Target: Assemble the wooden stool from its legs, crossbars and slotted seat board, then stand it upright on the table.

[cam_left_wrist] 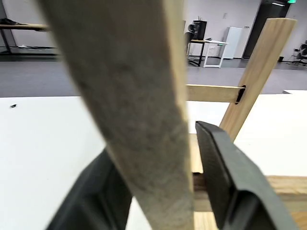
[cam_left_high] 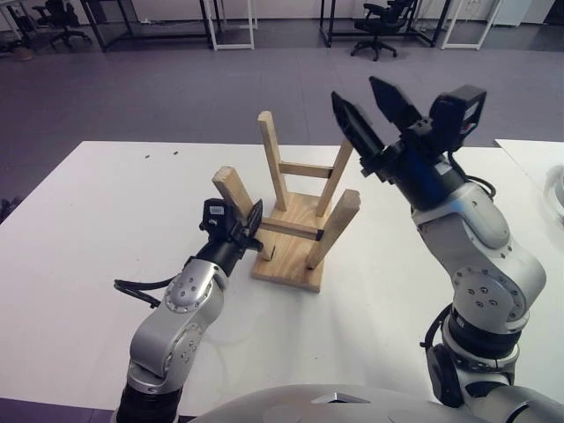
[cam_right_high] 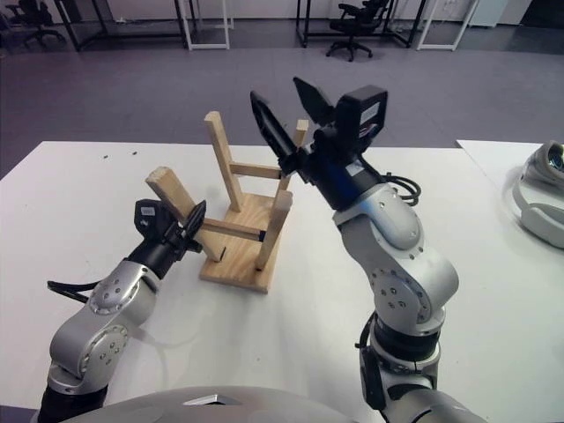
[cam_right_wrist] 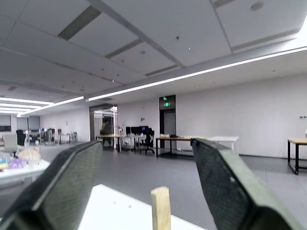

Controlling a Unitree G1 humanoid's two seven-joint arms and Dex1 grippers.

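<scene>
A white table (cam_left_high: 88,220) stands in an open office with a grey floor, and black office chairs (cam_left_high: 379,26) and bare desk frames sit along the far wall. The stool (cam_left_high: 295,220) is upside down near the middle of the table. Its seat board (cam_left_high: 286,264) lies flat on the surface and all four legs point up. One crossbar (cam_left_high: 306,169) joins the two far legs high up, and another crossbar (cam_left_high: 289,229) joins the two near legs lower down. My left gripper (cam_left_high: 256,225) is low over the table on the stool's left side. It pinches the near-left leg (cam_left_high: 233,189) around its middle, with one finger (cam_left_wrist: 96,191) on each side of the wood. That leg leans outward, away from the others. My right gripper (cam_left_high: 374,110) is raised well above the table, beside and above the top of the far-right leg (cam_left_high: 335,176), with its two fingers spread wide and touching nothing. In the right wrist view the blunt end of that leg shows between them. The near-right leg (cam_left_high: 335,227) stands free.
</scene>
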